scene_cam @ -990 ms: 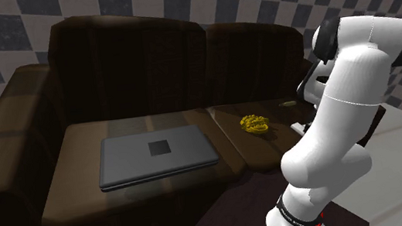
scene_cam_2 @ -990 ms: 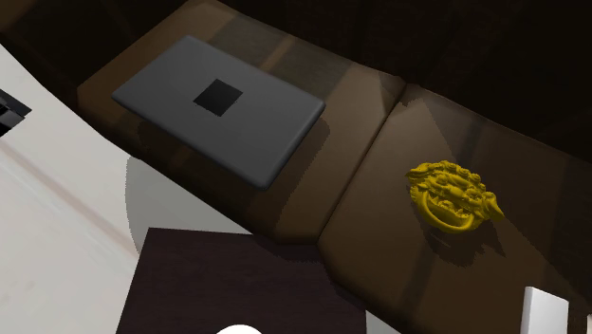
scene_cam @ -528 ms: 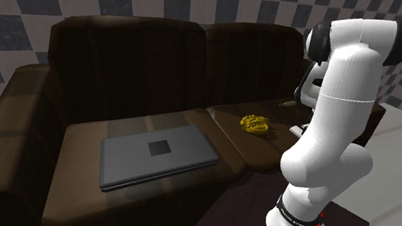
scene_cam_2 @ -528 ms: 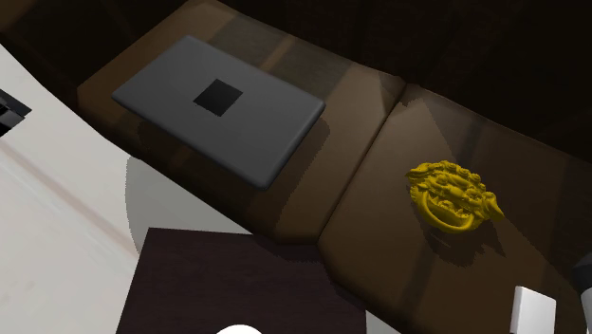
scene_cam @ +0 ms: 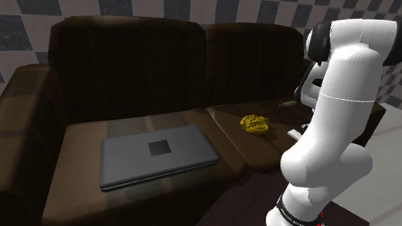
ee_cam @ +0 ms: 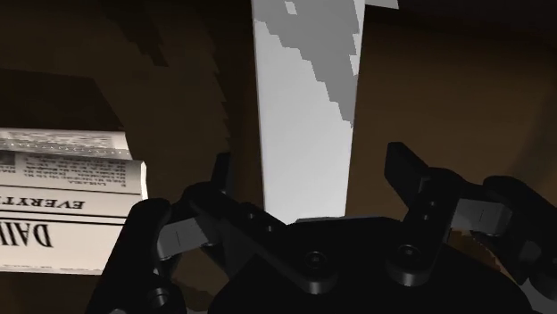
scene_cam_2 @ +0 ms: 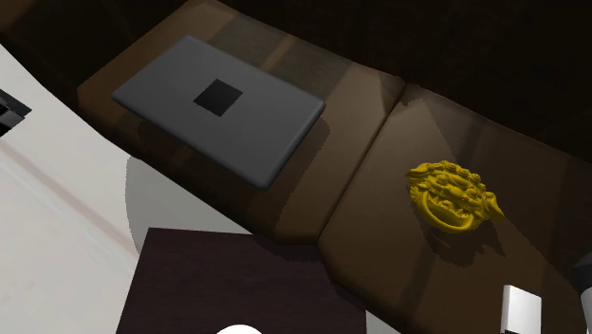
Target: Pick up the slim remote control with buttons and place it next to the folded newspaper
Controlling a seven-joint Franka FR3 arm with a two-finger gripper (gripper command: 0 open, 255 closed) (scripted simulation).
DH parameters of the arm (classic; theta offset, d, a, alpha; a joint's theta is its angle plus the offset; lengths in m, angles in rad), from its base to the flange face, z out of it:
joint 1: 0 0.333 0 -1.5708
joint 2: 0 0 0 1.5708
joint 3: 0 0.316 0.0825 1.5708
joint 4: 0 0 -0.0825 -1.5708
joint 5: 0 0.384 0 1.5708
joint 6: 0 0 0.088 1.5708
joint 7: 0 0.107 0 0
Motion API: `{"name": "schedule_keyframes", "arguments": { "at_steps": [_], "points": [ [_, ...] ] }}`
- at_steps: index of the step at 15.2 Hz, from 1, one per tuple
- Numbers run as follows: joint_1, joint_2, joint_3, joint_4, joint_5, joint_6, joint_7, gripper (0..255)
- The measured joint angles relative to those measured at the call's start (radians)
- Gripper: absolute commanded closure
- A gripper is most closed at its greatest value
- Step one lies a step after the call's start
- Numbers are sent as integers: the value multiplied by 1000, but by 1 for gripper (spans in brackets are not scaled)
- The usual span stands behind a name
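White remote [ee_cam: 303, 107]: sitting between the black fingers, touching neither.
Gripper [ee_cam: 314, 162]: hovering, jaws standing spread apart.
Folded newspaper [ee_cam: 62, 192]: lying just beside the gripper.

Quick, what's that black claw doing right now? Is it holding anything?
The gripper is open; the white remote lies between its fingers with a gap on either side, not clasped.

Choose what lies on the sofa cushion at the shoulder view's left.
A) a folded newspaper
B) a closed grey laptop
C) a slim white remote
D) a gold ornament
B: the closed grey laptop lies flat on that left cushion, while the gold ornament sits on the neighbouring cushion.
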Motion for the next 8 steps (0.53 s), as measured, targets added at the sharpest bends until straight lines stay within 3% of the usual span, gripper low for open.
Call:
{"name": "schedule_keyframes", "arguments": {
  "at_steps": [3, 6, 8],
  "points": [
    [12, -20, -16, -2, -25, -11, 19, 0],
    [58, -115, -80, 2, -157, -74, 111, 0],
    [68, -147, -93, 1, -202, -93, 143, 0]
  ]
}}
